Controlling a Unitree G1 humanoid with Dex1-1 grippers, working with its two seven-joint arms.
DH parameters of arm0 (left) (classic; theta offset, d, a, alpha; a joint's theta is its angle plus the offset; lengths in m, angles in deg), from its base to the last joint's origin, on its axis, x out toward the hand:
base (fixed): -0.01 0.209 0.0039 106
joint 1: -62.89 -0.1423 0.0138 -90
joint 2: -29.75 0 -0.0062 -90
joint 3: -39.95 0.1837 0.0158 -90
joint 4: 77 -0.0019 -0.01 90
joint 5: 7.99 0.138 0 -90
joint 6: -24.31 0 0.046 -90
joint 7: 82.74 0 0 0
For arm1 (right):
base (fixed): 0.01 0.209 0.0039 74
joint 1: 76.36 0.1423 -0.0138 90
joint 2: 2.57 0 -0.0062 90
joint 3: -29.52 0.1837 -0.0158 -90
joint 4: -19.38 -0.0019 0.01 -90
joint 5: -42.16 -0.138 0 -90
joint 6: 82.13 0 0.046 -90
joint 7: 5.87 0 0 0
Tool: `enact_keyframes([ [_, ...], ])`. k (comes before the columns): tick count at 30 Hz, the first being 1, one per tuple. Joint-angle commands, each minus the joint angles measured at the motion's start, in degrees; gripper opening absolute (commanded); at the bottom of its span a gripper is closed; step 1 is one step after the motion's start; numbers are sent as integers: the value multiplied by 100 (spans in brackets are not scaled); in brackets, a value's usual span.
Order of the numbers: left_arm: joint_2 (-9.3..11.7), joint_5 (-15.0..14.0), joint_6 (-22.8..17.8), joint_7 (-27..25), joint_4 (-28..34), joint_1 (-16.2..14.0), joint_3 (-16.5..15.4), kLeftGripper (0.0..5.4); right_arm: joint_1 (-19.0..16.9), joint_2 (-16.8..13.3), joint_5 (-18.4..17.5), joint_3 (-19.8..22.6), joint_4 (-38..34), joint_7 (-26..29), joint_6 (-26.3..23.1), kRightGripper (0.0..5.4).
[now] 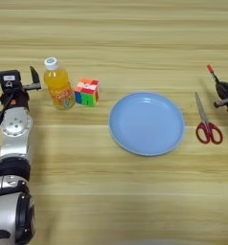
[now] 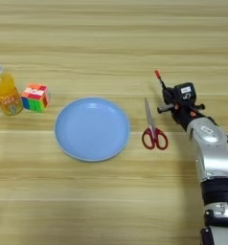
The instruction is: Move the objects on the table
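You are looking down on a wide light-brown wood-grain tabletop [image 1: 135, 201] with horizontal plank lines. The largest thing on it is a round pale-blue plate [image 1: 146, 123], lying flat near the middle with nothing on it. Your left arm comes up the left edge, and its left claw [image 1: 20, 86] sits just left of a small orange-drink bottle with a white cap and orange label [image 1: 58, 88]; one black finger points up beside the bottle without touching it, and the fingers are parted wide. The bottle stands upright, and a small multicoloured puzzle cube [image 1: 86, 92] rests just to its right, between bottle and plate. Right of the plate lies a pair of red-handled scissors [image 2: 153, 129], blades shut and pointing away from you. Your right arm reaches in from the lower right, and its right claw [image 2: 169, 100] is clamped on a thin black pen with a red end [image 2: 159, 79], which slants up and to the left out of the fingers, just right of the scissors.
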Motion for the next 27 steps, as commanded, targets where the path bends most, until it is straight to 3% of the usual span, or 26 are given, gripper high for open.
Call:
enact_keyframes([
  [1,21,-63,7,34,71,21,-1,540,-161,225,-157,-253,-984,22,-648,47],
  [6,5,-57,-7,42,123,2,8,540,-289,529,-91,-974,-1664,229,-1185,47],
  [15,-7,-55,-31,54,181,-23,14,540,-502,988,122,-1923,-1535,419,-1377,47],
  [27,1,-64,-37,47,183,-25,7,540,-570,954,319,-2095,-1329,549,-1448,47],
])
